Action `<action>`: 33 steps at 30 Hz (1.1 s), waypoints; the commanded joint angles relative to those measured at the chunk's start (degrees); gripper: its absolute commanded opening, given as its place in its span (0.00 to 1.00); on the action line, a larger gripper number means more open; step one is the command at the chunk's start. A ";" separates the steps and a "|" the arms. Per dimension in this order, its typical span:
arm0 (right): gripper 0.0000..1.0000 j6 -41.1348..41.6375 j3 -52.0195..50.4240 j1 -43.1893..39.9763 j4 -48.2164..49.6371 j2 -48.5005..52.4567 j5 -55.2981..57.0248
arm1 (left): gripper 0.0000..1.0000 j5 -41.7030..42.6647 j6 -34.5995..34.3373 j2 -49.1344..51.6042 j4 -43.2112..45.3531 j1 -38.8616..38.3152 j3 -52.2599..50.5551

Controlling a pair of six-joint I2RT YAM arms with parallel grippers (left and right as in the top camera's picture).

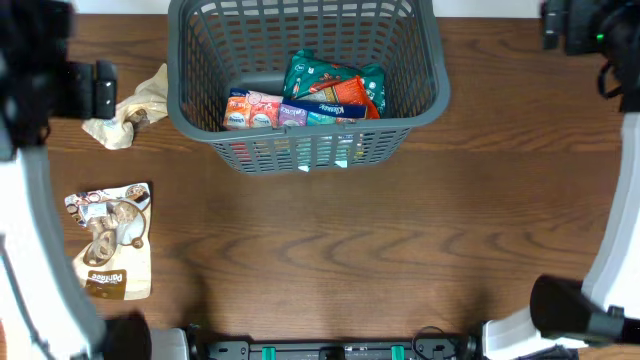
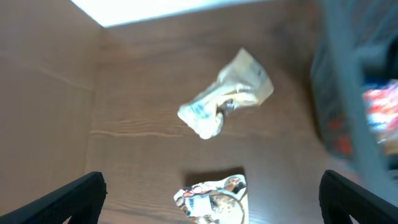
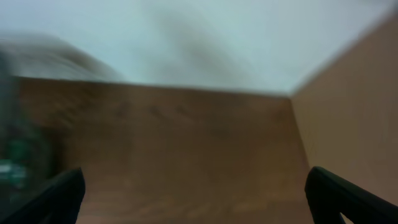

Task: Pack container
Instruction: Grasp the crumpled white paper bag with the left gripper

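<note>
Sitting right of the left fingers [image 2: 74, 199], which gape wide and empty like the right fingers [image 3: 56, 199], the container [image 1: 310, 127] holds several packets [image 1: 320, 95]. Flat brown pouch [image 2: 211, 199], well below the left fingers on the desk [image 1: 400, 250]: tips may skid off. Smallest, crumpled cream packet [image 2: 227, 102], ahead of them: may spring loose.

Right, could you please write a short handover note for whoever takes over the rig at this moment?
Left gripper: open, empty, above the two loose packets.
Right gripper: open, empty, over the table to the right of the basket.
Large dark grey lattice-sided plastic basket: far middle of the brown wooden table.
Done: several colourful snack packets lie inside.
Left: a crumpled beige packet just left of the basket, and a flat brown-and-white packet nearer the front left.
</note>
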 commanded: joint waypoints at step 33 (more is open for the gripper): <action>0.99 8.00 -0.11 -6.27 -5.35 6.62 0.76 | 0.99 -0.26 23.37 45.90 18.69 6.21 0.22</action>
